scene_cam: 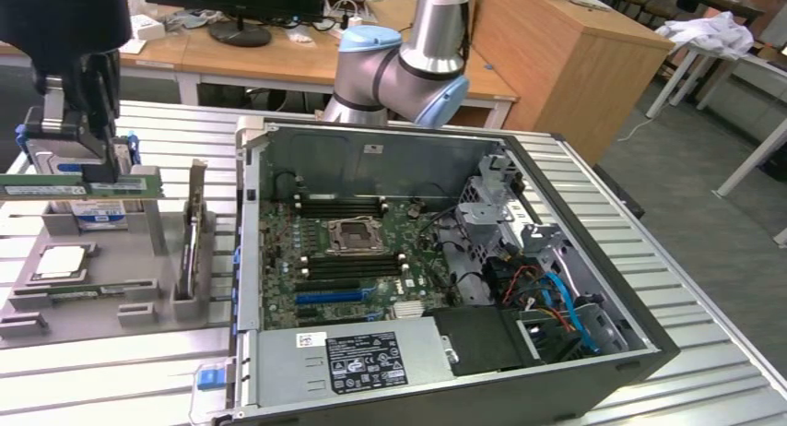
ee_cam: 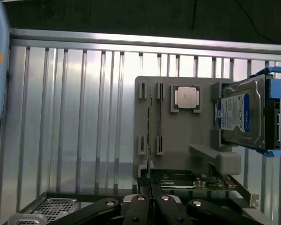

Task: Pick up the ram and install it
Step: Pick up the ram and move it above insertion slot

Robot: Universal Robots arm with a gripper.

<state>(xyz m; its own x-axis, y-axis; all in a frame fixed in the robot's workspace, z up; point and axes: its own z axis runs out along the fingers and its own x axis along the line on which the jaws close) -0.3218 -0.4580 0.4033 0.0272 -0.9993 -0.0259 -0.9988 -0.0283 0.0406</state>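
Observation:
The ram [scene_cam: 50, 188] is a long green stick held level at the exterior view's left, just above the grey parts holder [scene_cam: 123, 260]. My gripper [scene_cam: 109, 177] is shut on it near its right end. In the wrist view the ram [ee_cam: 150, 140] shows edge-on as a thin dark line running out from between my gripper's [ee_cam: 150, 199] closed fingers, over the holder [ee_cam: 196, 136]. The black memory slots [scene_cam: 348, 206] lie on the motherboard inside the open computer case [scene_cam: 615, 288], well to the right of the gripper.
On the holder sit a silver processor chip [scene_cam: 62, 262] [ee_cam: 186, 98], a blue-labelled hard drive [scene_cam: 99, 214] [ee_cam: 243, 112] and an upright expansion card [scene_cam: 193, 232]. The arm's base [scene_cam: 393, 76] stands behind the case. All of it rests on a ribbed metal table [scene_cam: 99, 361].

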